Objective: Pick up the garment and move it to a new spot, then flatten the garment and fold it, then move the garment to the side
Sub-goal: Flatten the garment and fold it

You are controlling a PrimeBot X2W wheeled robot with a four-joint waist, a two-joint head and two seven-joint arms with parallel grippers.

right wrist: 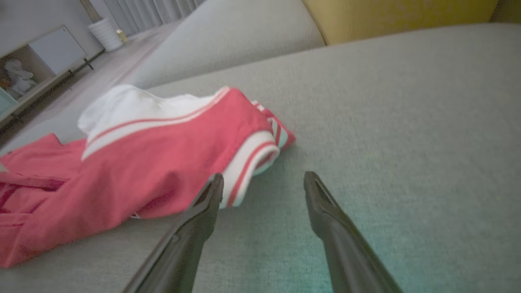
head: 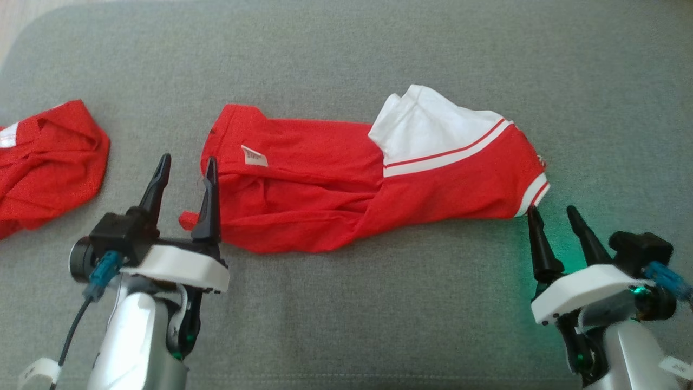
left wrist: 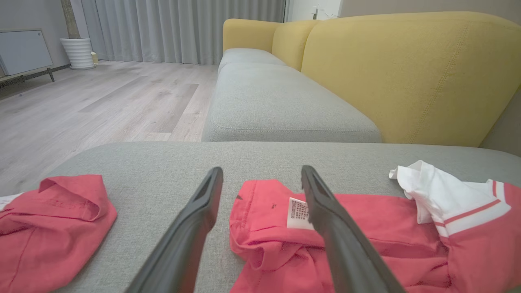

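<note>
Living room: pale wood floor, grey curtains at the back, white ribbed pot and low cabinet beside them. Yellow-backed sofa with grey seats behind the work area. Wide grey cushion as work surface, running edge to edge in head view.

Garment mid-cushion, lying flat-ish and stretched left to right, rumpled with folds along the lower left. Red body, white panel bunched at upper right, white stripes below it, red-and-white striped cuff at the far right end. Same garment in left wrist view and right wrist view. Not lifted, not gripped by either side.

Second red cloth crumpled at the cushion's left edge, well apart from the garment, partly cut off by the frame; also at lower left in left wrist view.

Left gripper at the garment's left end, fingers spread wide, nothing between them. Inner finger overlapping the red edge in head view and crossing the label in left wrist view; contact with the fabric unclear.

Right gripper just beside the striped cuff, fingers apart and empty, green glow on the cushion around it. In right wrist view one fingertip right at the cuff, the other over bare cushion.

Small white label on the garment's left part, printed side up, text too small to read.
</note>
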